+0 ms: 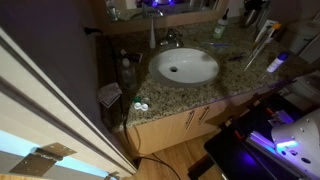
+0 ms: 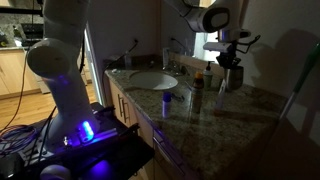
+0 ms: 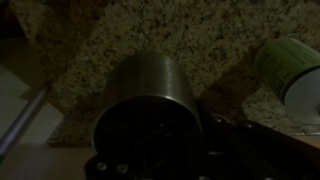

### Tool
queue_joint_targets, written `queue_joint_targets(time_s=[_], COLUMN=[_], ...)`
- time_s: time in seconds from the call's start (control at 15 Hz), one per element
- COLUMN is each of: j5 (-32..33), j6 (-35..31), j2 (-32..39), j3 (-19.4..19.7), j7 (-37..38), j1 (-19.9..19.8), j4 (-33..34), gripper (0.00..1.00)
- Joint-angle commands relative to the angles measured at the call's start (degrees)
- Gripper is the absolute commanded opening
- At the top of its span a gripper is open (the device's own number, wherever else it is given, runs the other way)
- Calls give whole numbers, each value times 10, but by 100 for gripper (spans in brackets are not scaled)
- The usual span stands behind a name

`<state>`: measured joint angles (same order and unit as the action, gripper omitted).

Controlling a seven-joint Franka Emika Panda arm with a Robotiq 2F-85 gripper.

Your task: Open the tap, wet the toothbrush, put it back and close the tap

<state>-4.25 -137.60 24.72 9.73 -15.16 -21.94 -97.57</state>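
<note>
A robot arm's gripper point(image 2: 232, 47) hangs above a brushed-metal cylindrical cup point(image 2: 232, 76) on a speckled granite bathroom counter point(image 2: 215, 115). Its jaws are drawn almost fully together; whether anything slim is pinched between them cannot be made out in the dim light. The wrist view looks down on the cup point(image 3: 150, 95), standing upright on the stone, with a green-and-white round container point(image 3: 295, 65) near it at the right edge. The small shiny chrome tap point(image 1: 170, 40) sits at the back rim of the white oval basin point(image 1: 185, 67), well apart from the gripper, with a slim white bottle point(image 1: 152, 35) just beside it. No water is visible at the spout. A toothbrush cannot be picked out with certainty in any view.
</note>
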Motion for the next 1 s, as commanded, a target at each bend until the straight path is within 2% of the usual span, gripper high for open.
queue_joint_targets(time_s=[0.0,0.13,0.53,0.6,0.73,0.8,0.93], j5=[-34,-53,-54,-56,-57,-58,-60], j6=[11,12,20,21,22,21,28], j2=[33,43,65,67,73,75,73], j3=[-24,-35,-32,-33,-37,-38,-38], j7=[-41,-56,-58,-60,-68,-71,-67], j1=[-11,-18,-23,-25,-29,-30,-32], j4=[15,16,19,18,19,19,22], gripper=[2,2,2,8,2,32,40])
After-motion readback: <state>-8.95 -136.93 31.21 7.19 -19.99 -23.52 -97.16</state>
